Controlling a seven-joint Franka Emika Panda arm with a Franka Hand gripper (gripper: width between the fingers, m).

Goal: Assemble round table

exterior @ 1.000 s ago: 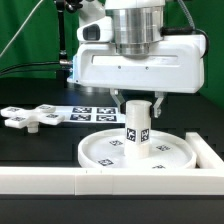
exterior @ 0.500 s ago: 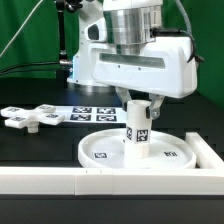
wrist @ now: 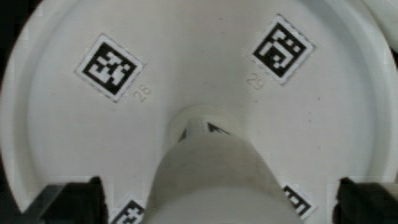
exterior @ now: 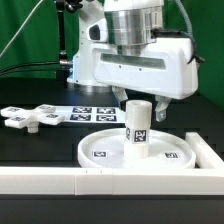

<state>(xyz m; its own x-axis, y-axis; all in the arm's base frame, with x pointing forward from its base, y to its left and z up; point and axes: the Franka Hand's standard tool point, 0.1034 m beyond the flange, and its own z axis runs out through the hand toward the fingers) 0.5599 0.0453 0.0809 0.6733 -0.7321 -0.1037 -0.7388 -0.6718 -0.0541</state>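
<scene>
Well off to the exterior view's left of the large round disc (exterior: 120, 163), the cross-shaped piece (exterior: 30, 117) stands on its short stem on the black table (exterior: 40, 150), apart from everything else. Between that piece and the disc, and a little farther back, the marker board (exterior: 95, 113) lies flat with its square tags facing up. The disc itself lies rim up on the table, just behind the long white border wall (exterior: 50, 182), which runs along the front and turns back beside the disc on the exterior view's right. On the middle of the disc stands the short cylindrical post (exterior: 136, 132), upright, its foot on the disc's floor and black-and-white tags on its side. Whether its foot is seated in a socket there cannot be told. Straight above the disc hangs the gripper (exterior: 139, 104), its wide white body over the post and its fingers reaching down on either side of the post's top. In the wrist view the post (wrist: 205, 170) runs up the middle toward the disc (wrist: 196, 40), whose floor shows four square tags. The dark fingertips (wrist: 68, 203) sit out at either side, with bare disc showing between them and the post: the jaws stand apart and grip nothing
</scene>
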